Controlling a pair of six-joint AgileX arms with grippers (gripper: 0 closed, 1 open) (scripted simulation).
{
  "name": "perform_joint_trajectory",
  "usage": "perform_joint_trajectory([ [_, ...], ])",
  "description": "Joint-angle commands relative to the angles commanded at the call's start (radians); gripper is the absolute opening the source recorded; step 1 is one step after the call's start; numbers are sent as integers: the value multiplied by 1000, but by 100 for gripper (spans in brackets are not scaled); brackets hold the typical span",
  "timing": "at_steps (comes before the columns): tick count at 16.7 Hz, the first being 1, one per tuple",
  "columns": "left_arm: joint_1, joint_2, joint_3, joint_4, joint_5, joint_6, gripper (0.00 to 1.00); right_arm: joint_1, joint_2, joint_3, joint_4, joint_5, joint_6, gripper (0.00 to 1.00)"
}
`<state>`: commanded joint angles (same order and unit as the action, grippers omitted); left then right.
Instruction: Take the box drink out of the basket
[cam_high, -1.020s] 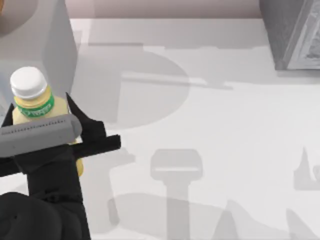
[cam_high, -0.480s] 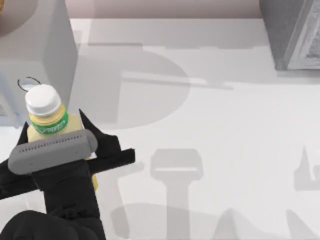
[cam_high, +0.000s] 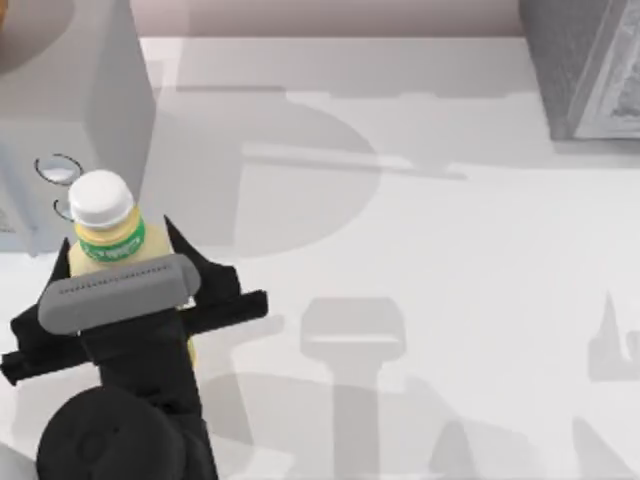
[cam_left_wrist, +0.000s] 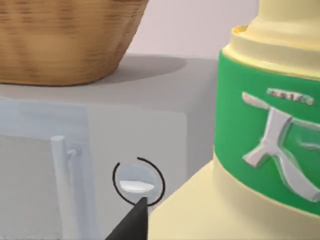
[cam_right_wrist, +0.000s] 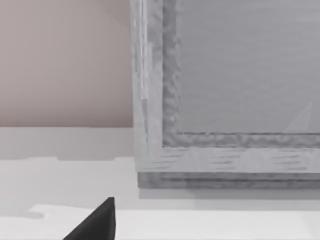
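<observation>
I found my left gripper (cam_high: 125, 262) pinched on the drink (cam_high: 108, 232) at the table's (cam_high: 420, 250) left side, with the drink out of the wicker basket (cam_left_wrist: 65, 40), which sat on a grey cabinet (cam_left_wrist: 150, 120) beyond it. The drink's long axis ran upright across the fingers with the cap (cam_high: 101, 197) on top — so the left arm alone was placed to carry it, in my judgement; of the right gripper, near a grey frame (cam_right_wrist: 200, 140), I could not tell the fingers' state. The drink was smooth pale-yellow plastic with a round white cap and glossy green band (cam_left_wrist: 265, 140) — the basket coarse, ribbed weave.
</observation>
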<state>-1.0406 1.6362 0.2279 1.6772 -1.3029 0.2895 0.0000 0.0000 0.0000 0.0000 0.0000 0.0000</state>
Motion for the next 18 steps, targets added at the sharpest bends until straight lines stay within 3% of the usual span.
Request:
perform_joint_trajectory([
  [4,80,77,0,-16,73,-117,0,0,0,0,0,0,0,100],
  [8,83,80,0,-17,76,-120,0,0,0,0,0,0,0,100],
  [18,83,80,0,-17,76,-120,75,0,0,0,0,0,0,100],
])
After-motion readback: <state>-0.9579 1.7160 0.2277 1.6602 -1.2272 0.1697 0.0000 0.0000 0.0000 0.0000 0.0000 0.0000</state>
